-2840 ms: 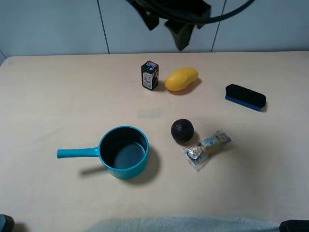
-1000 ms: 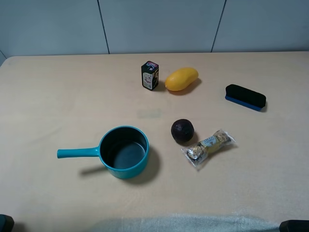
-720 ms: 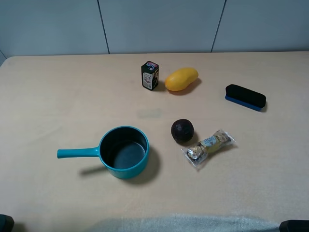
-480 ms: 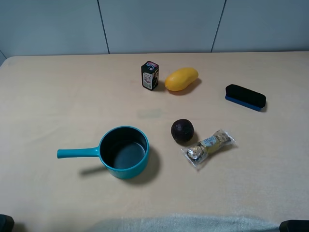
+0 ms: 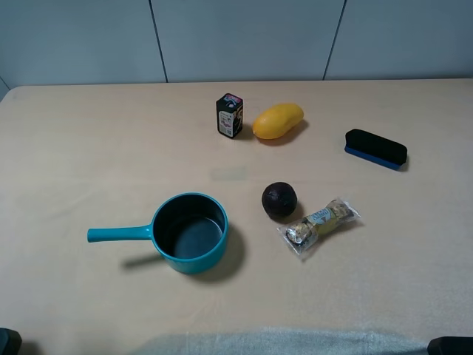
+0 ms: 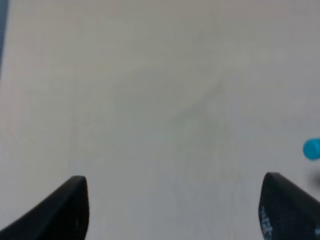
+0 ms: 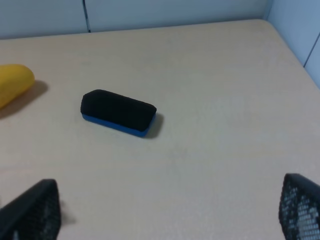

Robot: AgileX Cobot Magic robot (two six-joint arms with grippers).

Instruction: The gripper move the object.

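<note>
The clear packet of gold-foil candies [image 5: 319,225] lies flat on the table, right of centre, just to the right of a dark purple round fruit [image 5: 279,200]. No gripper is near it. In the left wrist view my left gripper [image 6: 172,210] is open and empty over bare table, with its dark fingertips [image 6: 62,210] far apart. In the right wrist view my right gripper [image 7: 165,215] is open and empty, with its fingers [image 7: 31,210] wide apart. The packet shows in neither wrist view.
A teal saucepan [image 5: 188,233] with its handle pointing left stands left of the fruit; the handle tip [image 6: 312,149] shows in the left wrist view. At the back are a small dark box [image 5: 230,115] and a yellow mango [image 5: 278,121]. A black and blue eraser [image 5: 375,148] lies at right and shows in the right wrist view [image 7: 118,112].
A black arm with a cable that hung at the top of the exterior view 2.8 s ago has left the frame. Nothing on the table has moved.
</note>
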